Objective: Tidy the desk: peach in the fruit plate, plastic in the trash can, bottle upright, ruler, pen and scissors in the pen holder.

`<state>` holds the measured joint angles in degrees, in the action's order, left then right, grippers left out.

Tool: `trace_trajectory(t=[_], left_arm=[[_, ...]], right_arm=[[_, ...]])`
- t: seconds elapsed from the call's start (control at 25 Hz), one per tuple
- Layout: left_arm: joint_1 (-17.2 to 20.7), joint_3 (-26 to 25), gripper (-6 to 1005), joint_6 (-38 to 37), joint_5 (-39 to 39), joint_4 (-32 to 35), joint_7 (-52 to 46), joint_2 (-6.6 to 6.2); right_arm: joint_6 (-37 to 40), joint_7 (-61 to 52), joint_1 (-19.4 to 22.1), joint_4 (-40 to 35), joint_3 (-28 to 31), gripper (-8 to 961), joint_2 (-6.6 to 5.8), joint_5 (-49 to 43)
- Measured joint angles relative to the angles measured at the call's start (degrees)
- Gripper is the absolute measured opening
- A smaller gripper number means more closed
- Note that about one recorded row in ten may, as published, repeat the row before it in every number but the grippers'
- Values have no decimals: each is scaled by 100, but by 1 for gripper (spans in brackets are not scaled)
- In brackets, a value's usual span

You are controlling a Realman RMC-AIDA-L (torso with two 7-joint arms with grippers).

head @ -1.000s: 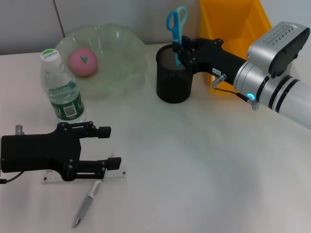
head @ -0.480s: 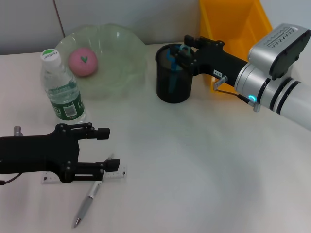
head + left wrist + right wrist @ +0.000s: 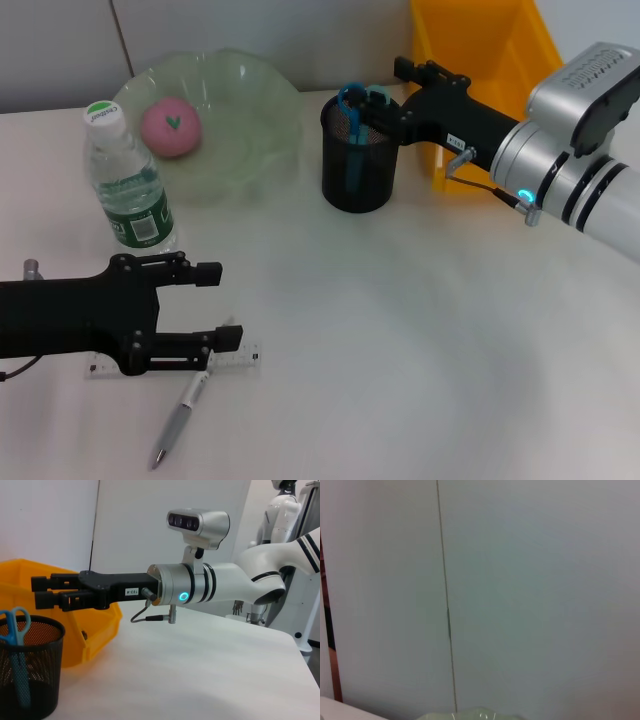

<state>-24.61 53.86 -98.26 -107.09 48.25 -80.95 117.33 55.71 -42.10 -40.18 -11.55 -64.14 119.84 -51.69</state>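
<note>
The blue-handled scissors (image 3: 355, 100) stand in the black mesh pen holder (image 3: 357, 175), handles up; both also show in the left wrist view, the scissors (image 3: 15, 626) and the holder (image 3: 31, 680). My right gripper (image 3: 402, 92) is open and empty just behind the holder's rim. My left gripper (image 3: 214, 306) is open low over the desk, its near finger above the clear ruler (image 3: 243, 358). The silver pen (image 3: 180, 415) lies across the ruler. The pink peach (image 3: 172, 127) sits in the green fruit plate (image 3: 260, 90). The water bottle (image 3: 125, 180) stands upright. The bottle is plastic.
The yellow bin (image 3: 480, 50) stands behind the right arm, close to the pen holder; it also shows in the left wrist view (image 3: 95, 625). The right wrist view shows only the wall and a bit of the plate's rim (image 3: 480, 714).
The scissors dropped from my right gripper into the pen holder. The right gripper opened and drew back slightly to the right. The left arm slid a little to the left.
</note>
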Motion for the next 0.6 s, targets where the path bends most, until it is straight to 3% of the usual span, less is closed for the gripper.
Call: trace_trajectory(t=[0.2, 0.4, 0.6], left_arm=[[0, -14, 794, 2, -4, 0, 9, 0], [0, -60, 794, 19, -5, -20, 9, -3], [3, -103, 794, 24, -6, -44, 2, -16]], right_arm=[[381, -202, 57, -31, 4, 766, -27, 7], [1333, -1364, 588, -773, -64, 776, -111, -326], [2513, -3280, 1128, -2101, -29, 776, -407, -1952]])
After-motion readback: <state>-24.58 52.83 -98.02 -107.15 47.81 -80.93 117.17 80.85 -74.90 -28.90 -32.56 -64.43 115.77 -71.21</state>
